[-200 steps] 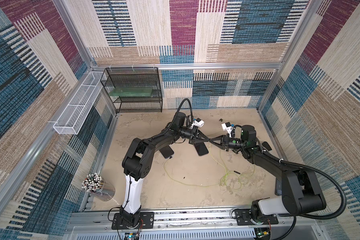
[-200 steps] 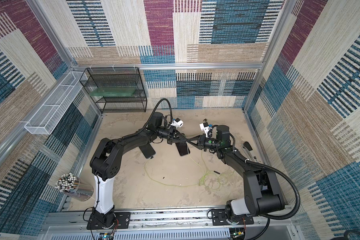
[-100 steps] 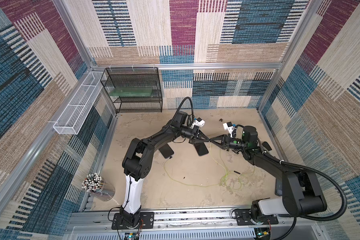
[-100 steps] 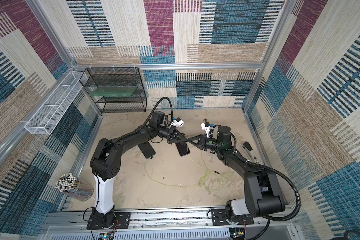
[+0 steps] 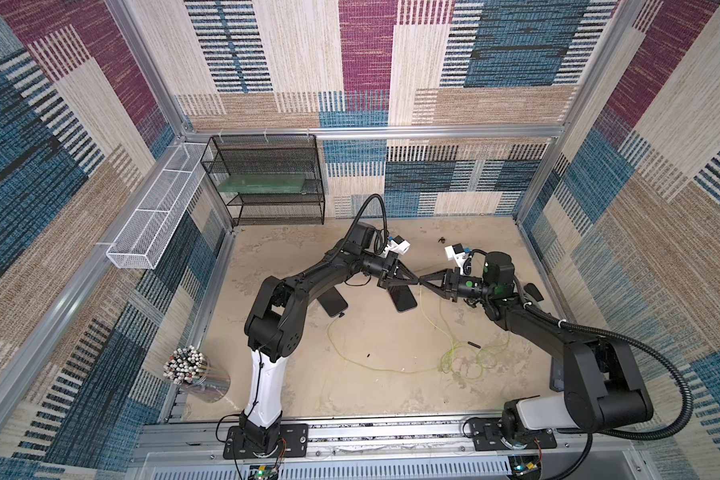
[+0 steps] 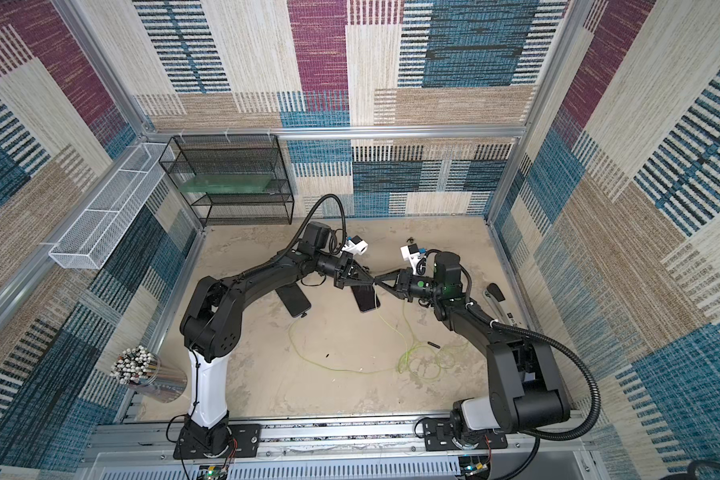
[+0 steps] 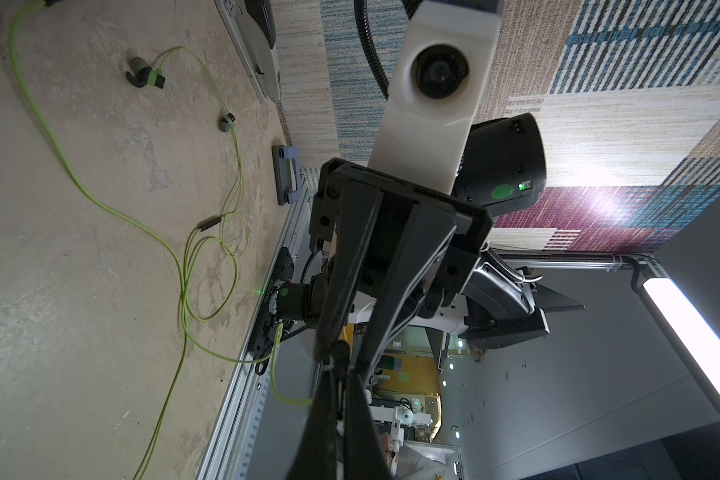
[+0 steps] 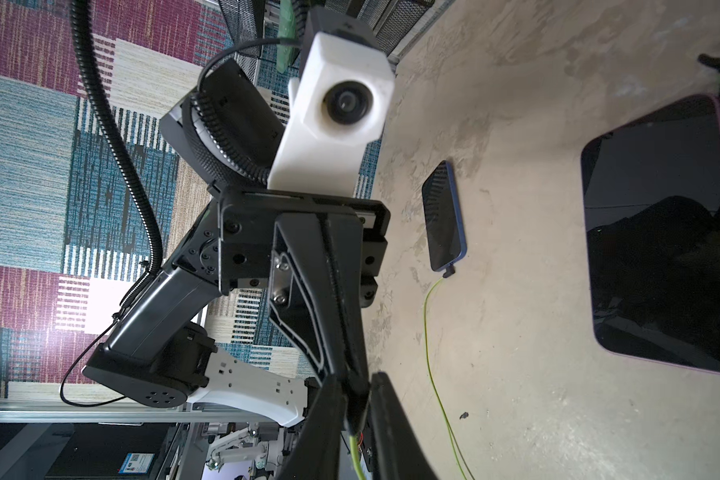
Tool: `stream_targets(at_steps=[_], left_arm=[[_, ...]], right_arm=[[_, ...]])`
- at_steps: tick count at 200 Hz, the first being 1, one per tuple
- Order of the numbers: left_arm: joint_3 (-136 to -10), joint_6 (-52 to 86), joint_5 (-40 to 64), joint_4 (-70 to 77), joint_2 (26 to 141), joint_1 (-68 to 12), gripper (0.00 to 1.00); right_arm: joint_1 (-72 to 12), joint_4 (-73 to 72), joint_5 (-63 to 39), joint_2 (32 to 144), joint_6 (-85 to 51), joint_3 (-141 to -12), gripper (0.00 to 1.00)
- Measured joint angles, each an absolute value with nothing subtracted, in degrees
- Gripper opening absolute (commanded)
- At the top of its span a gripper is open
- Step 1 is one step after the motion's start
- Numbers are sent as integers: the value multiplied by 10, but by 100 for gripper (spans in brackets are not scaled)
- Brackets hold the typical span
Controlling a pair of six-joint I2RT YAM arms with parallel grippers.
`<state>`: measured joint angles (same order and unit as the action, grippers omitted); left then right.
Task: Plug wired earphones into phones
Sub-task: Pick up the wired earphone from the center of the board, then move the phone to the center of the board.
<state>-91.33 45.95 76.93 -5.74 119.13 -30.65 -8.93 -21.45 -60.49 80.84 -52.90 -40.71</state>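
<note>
Both grippers meet tip to tip above the middle phone (image 5: 404, 301). My left gripper (image 5: 415, 281) is shut on the end of a small black earphone plug (image 7: 340, 351). My right gripper (image 8: 356, 399) stands slightly open around that same plug, and the pale yellow-green cable (image 8: 355, 449) runs out between its fingers. The cable drops to the floor and ends in a loose heap (image 5: 466, 357). A second phone (image 5: 335, 305), blue-edged (image 8: 443, 216), lies further left with another plug (image 8: 447, 272) in its end. Two earbuds (image 7: 144, 77) lie on the floor.
A black wire shelf (image 5: 267, 178) stands at the back left, with a white mesh basket (image 5: 154, 220) on the left wall. A cup of pens (image 5: 188, 368) stands front left. A grey handled object (image 7: 285, 174) lies by the right wall.
My right gripper's jaws have parted a little around the plug. Both arms stay tip to tip over the middle phone, hardly moved.
</note>
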Motion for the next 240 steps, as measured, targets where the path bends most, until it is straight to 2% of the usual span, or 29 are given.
stream_targets(at_steps=[23, 57, 60, 68, 74, 87, 102, 137, 145, 157, 171, 209, 240], left_arm=[[-913, 460, 768, -57, 1191, -307, 0], [-913, 455, 766, -61, 1191, -306, 0], [-913, 454, 766, -63, 1191, -306, 4], [-915, 449, 763, -72, 1191, -306, 21], [-919, 445, 759, -81, 1191, -306, 41], [-926, 436, 741, -100, 1191, -307, 75], [-936, 426, 712, -133, 1190, -308, 100], [-996, 413, 603, -229, 1195, -304, 100], [-1027, 413, 566, -263, 1209, -304, 95], [-1086, 416, 496, -319, 1245, -303, 81], [-1142, 438, 405, -397, 1286, -306, 77], [-1317, 464, 199, -575, 1389, -321, 80], [-1383, 482, 122, -642, 1446, -335, 88]], right_arm=[[-89, -216, -604, 809, -536, -406, 9], [-89, -216, -604, 810, -538, -406, 3], [-89, -216, -604, 810, -538, -406, 3], [-89, -216, -604, 810, -538, -406, 3], [-89, -216, -603, 810, -538, -406, 3], [-86, -216, -600, 808, -538, -405, 2], [-81, -216, -599, 799, -537, -401, 1], [-65, -119, -543, 767, -475, -422, 1], [-66, -80, -514, 758, -453, -433, 1], [-68, -34, -467, 741, -425, -437, 1], [-70, 6, -422, 720, -406, -429, 1], [-67, 45, -349, 666, -401, -374, 1], [-61, 49, -327, 659, -397, -354, 1]])
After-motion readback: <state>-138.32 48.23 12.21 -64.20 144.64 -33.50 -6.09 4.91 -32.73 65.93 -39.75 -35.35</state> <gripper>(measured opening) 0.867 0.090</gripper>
